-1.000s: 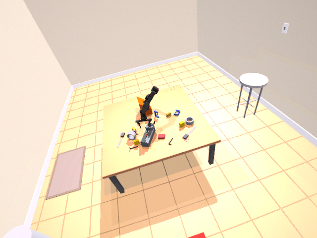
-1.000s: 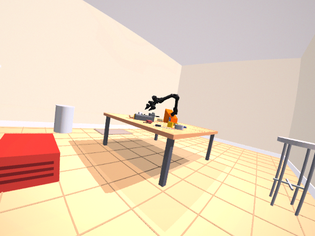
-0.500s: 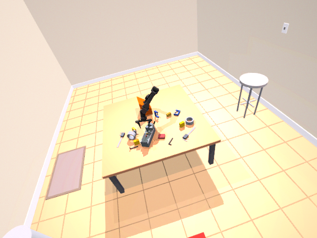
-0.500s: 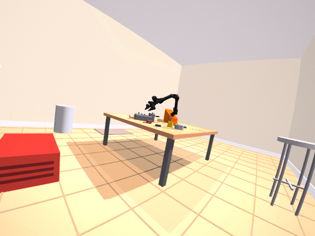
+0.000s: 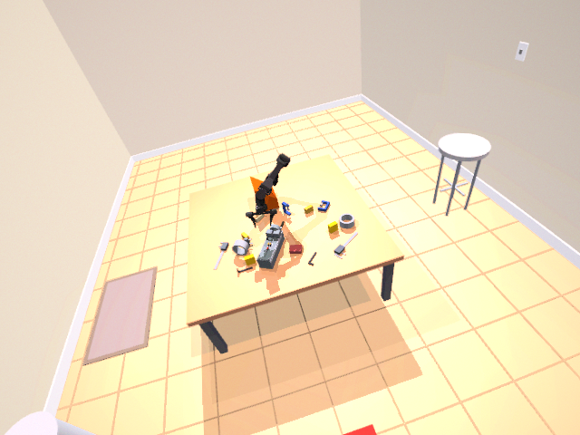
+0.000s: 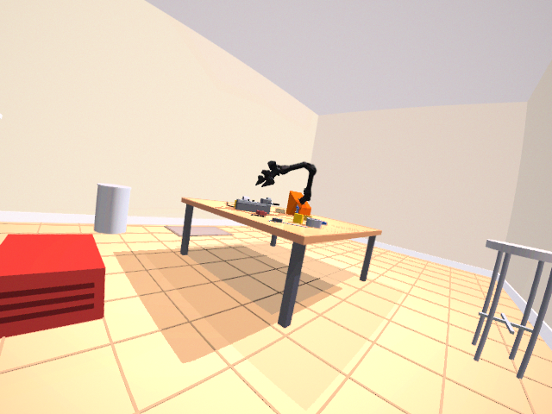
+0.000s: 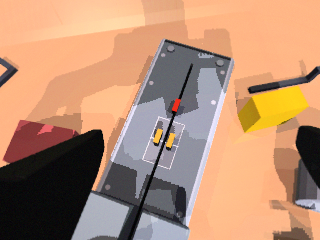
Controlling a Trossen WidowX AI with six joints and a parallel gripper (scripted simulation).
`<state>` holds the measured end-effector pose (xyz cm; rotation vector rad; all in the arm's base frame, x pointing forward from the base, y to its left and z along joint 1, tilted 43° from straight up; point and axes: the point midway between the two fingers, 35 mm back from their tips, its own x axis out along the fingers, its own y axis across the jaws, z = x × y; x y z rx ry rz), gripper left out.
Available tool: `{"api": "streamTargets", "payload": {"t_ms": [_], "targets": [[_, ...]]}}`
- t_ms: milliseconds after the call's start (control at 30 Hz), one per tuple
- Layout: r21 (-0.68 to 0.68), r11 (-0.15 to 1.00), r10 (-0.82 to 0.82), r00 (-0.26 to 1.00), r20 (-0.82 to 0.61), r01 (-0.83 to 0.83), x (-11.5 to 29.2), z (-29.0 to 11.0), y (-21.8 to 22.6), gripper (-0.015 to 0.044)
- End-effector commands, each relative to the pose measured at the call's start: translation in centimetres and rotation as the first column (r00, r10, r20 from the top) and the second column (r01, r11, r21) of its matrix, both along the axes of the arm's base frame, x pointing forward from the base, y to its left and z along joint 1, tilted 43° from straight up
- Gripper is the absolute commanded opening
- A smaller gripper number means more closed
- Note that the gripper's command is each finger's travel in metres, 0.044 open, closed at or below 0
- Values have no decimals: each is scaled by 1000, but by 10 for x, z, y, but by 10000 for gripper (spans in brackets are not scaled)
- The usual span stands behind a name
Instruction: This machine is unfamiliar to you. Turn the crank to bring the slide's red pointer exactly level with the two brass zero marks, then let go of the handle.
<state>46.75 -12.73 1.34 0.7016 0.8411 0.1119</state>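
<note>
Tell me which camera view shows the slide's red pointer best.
The wrist view: it looks straight down on the machine, with the red pointer plainly short of the two brass zero marks. In the top view the machine is small, the pointer indistinct; in the exterior view it cannot be made out.

A white round stool (image 5: 463, 146) is standing on the tiled floor at the right of the top view, near the wall where a wall plate (image 5: 521, 51) is sitting in the upper right corner. A pinkish mat (image 5: 122, 314) is lying on the floor at the lower left. On the table (image 5: 225, 299), a grey ring (image 5: 346, 220) is resting just beside a yellow block (image 5: 333, 227), and a blue clamp (image 5: 323, 205) is lying above them. In the exterior view, a red drawer chest (image 6: 48, 280) is filling the lower left, with a white cylinder (image 6: 111, 208) standing behind it. In the wrist view, a dark red block (image 7: 37, 140) is lying at the left edge.
</note>
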Motion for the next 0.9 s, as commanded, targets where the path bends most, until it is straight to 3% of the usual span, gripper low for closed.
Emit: {"api": "streamTargets", "payload": {"t_ms": [0, 867], "targets": [[13, 1000, -15, 999, -39, 16, -8, 10, 18, 440], [32, 961, -263, 943, -203, 275, -91, 74, 94, 440]]}}
